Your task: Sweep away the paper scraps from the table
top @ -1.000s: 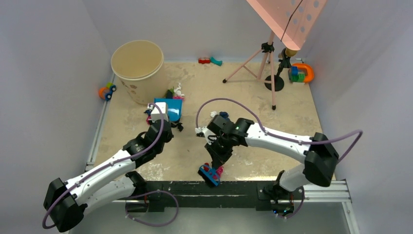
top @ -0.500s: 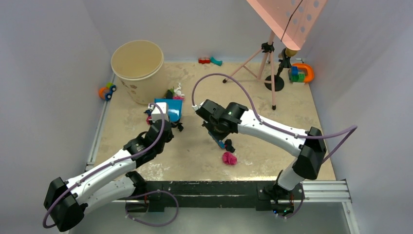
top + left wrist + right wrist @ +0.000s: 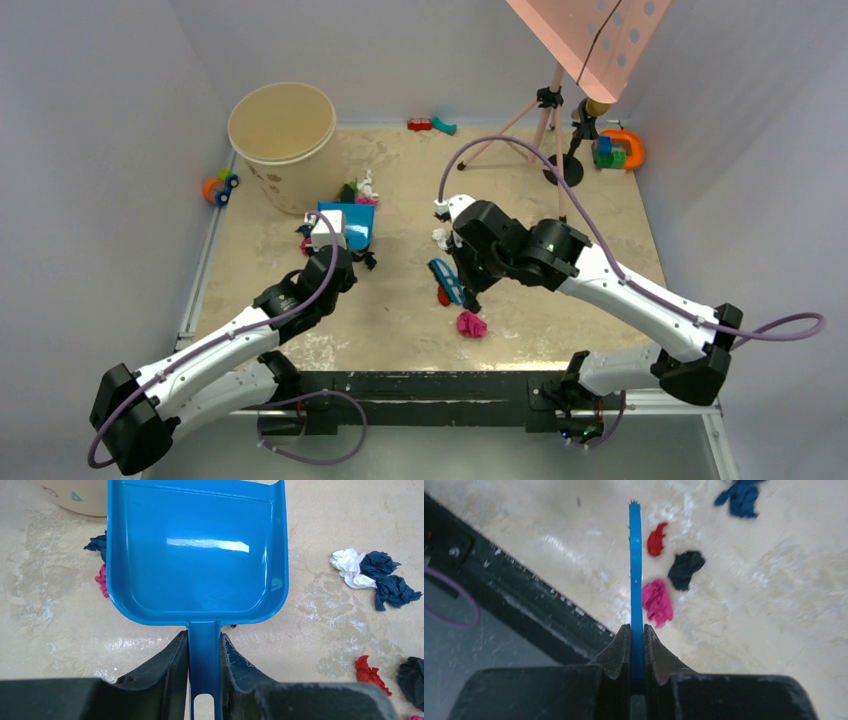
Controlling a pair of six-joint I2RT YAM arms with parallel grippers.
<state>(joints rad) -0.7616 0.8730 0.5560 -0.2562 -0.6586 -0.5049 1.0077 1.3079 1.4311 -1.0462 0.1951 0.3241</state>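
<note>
The crumpled paper scraps (image 3: 656, 602), pink, red and black, lie on the beige bench (image 3: 400, 330) near its front edge. The thin blue brush (image 3: 635, 555) has swung back beside them, so they still need sweeping. The right fingers (image 3: 616, 650) pinch it; the left fingers (image 3: 170, 665) pinch the shiny blue plastic dustpan (image 3: 197, 555).

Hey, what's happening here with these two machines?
Two robot arms are clearing paper scraps off a table. The left fingers grip the handle of a blue dustpan, which is held tilted and empty near a big tub. The right fingers pinch a small blue brush, held next to a red scrap, a black scrap and a pink scrap.
</note>
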